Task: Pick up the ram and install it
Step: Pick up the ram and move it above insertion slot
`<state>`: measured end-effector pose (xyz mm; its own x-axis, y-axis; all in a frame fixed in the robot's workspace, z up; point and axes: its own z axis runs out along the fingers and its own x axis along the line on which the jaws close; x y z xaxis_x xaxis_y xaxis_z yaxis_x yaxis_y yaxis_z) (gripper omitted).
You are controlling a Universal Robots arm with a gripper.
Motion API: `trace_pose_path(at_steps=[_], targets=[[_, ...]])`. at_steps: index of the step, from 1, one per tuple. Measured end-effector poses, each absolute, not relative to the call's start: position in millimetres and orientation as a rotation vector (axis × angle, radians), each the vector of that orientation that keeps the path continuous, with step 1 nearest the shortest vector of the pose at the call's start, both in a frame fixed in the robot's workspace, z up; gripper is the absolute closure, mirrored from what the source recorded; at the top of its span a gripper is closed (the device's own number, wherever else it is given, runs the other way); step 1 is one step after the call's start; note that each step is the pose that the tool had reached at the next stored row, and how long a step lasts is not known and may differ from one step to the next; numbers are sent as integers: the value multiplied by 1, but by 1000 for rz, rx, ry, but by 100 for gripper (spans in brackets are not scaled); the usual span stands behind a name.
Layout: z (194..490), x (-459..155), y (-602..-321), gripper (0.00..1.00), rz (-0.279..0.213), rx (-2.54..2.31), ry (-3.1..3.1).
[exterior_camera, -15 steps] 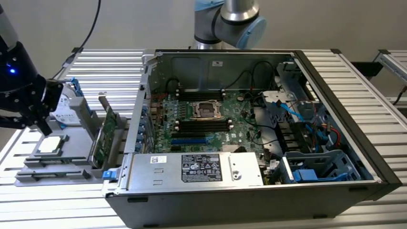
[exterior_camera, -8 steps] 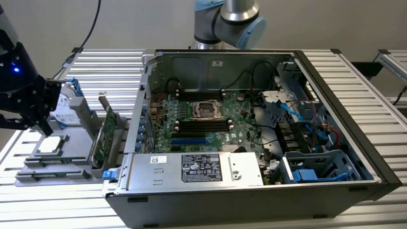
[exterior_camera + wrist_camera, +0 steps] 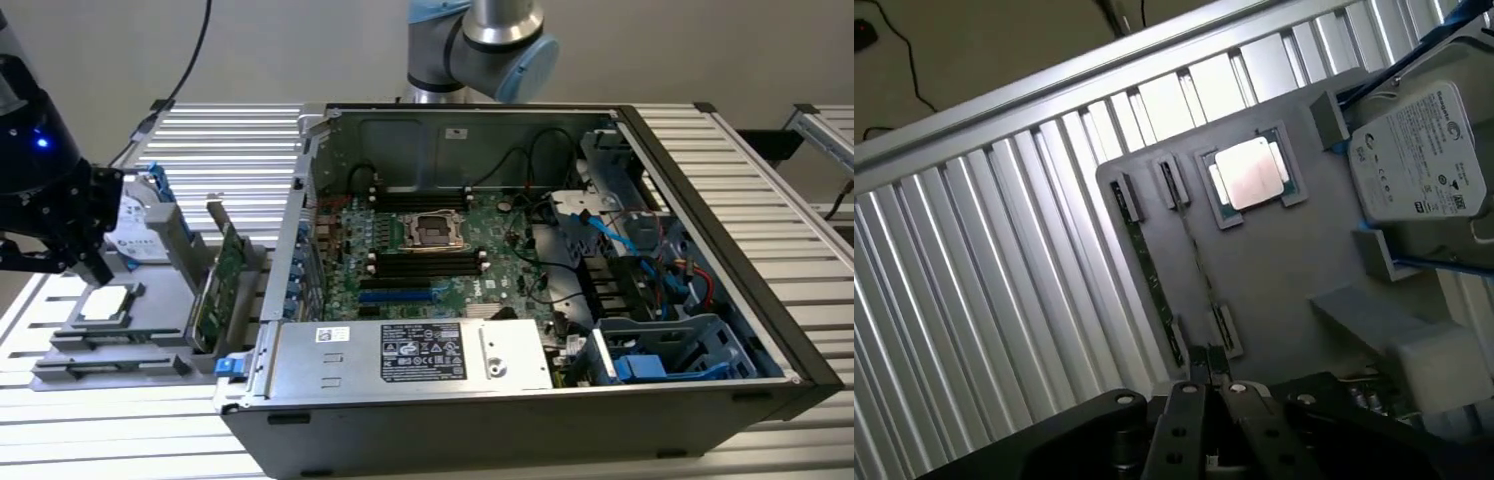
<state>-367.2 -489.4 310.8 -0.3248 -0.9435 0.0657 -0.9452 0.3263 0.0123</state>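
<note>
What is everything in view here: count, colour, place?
Open metal computer case: one, dark grey, on the table.
Motherboard: one, green, inside the case.
Plastic parts tray: one, grey, beside the case.
Square processor chip: one, silver, in a tray recess.
Long thin ram sticks: two, dark green, on edge in tray slots.
Large expansion card: one, green, upright on the tray.
Hard drive: one, silver, on the tray.
Slatted aluminium table: one, silver, under everything.
Gripper: one, black, shut, over the tray.
</note>
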Motion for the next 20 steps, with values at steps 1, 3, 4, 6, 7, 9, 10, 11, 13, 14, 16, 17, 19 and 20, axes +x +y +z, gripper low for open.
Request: trace_pose_path(at_steps=[1, 3, 4, 6, 7, 9, 10, 11, 13, 14, 16, 17, 19, 20], targets=[[311, -367, -489, 89, 44, 1811, -2492], [311, -367, -489, 89, 46, 1856, -2460], [311, -367, -489, 89, 47, 1878, -2443], [310, -367, -489, 89, 48, 1922, -2410], [310, -367, -489, 89, 49, 1946, -2391], [310, -367, -489, 89, 51, 1989, -2356], [310, -367, -489, 89, 52, 2011, -2337], [310, -367, -489, 89, 52, 2032, -2320], [310, -367, -489, 89, 54, 2074, -2283], [310, -367, -489, 89, 55, 2094, -2265], [310, -367, -489, 89, 57, 2136, -2226], [310, -367, -489, 89, 57, 2157, -2207], [309, -367, -489, 89, 59, 2196, -2168], [309, -367, -489, 89, 60, 2216, -2148]])
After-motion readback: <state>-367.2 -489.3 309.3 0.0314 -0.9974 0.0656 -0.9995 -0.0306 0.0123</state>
